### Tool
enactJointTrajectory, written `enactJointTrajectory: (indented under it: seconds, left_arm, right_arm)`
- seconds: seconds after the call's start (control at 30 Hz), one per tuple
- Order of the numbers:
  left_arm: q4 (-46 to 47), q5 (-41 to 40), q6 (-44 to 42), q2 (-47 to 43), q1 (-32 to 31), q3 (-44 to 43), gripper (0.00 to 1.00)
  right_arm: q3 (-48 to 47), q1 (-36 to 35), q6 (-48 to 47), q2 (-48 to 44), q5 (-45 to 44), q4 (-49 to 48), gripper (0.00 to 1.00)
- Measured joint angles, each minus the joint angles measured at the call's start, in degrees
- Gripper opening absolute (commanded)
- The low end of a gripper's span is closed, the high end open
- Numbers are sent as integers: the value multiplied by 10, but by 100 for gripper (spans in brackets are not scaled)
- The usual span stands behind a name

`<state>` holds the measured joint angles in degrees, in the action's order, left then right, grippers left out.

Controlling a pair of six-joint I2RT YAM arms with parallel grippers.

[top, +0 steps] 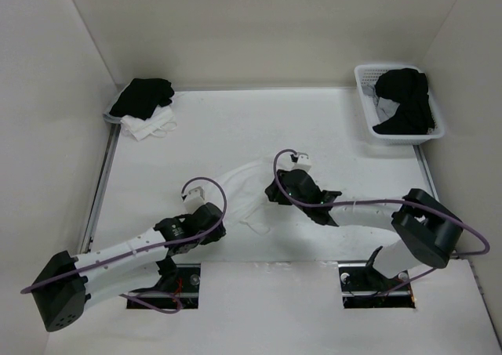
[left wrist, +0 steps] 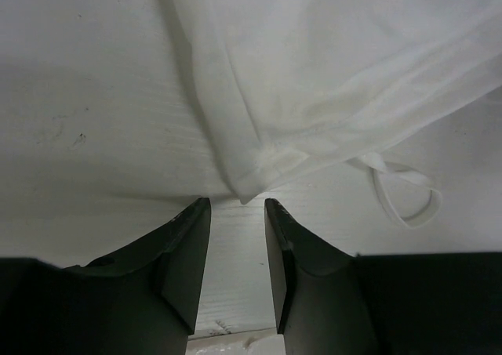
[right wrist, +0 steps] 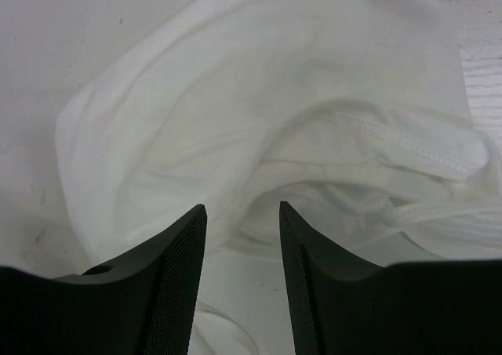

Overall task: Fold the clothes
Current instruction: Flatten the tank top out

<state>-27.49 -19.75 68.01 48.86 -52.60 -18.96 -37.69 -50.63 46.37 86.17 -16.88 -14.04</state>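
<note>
A thin white top (top: 243, 192), soft and all bunched up, flat on the white table (top: 235, 128). Near the front edge, right between the two arms. In the right wrist view, the white top (right wrist: 274, 112) wrinkled and folded over on itself, with a stitched hem showing on the right side. In the left wrist view, one corner of the white top (left wrist: 329, 81) pointing down toward the camera. Beside that corner, off to the right, a thin strap loop (left wrist: 408, 202) lying on the table.

Left gripper (left wrist: 235, 206) low over the table, with the corner just in front of its tips. Fingers (left wrist: 184, 253) apart, only bare table in the gap. Holding nothing.

Right gripper (right wrist: 243, 208) down over the bunched-up middle of the white top. Fingers (right wrist: 176, 269) spread apart too. Cloth seen in the gap, but not pinched. Nothing held.

Far back on the left, by the wall, a black garment (top: 141, 96) piled on a white garment (top: 149, 124). Far back on the right, a white basket (top: 362, 88) with black clothes (top: 404, 100) inside, well apart from the white top.
</note>
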Motion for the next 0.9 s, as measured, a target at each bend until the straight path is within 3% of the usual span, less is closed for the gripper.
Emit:
enactJointTrajectory:
  seconds: [0.3, 0.37, 0.4, 0.47, 0.7, 0.9]
  left_arm:
    - [59, -8, 23, 38, -3, 2, 33]
    - [83, -10, 24, 49, -3, 2, 26]
    - [102, -10, 25, 56, -3, 6, 14]
    - [119, -10, 20, 55, -3, 14, 7]
    - [101, -23, -15, -119, 25, 15, 6]
    - [81, -31, -72, -153, 93, -59, 6]
  right_arm:
    - [44, 3, 0, -71, 2, -3, 53]
    - [59, 12, 0, -97, 3, -3, 53]
    - [64, 18, 0, -109, 3, -2, 54]
    - [83, 43, -1, -148, 6, 1, 56]
    - [108, 102, -10, -205, 1, 29, 58]
    - [123, 120, -11, -199, -2, 77, 51]
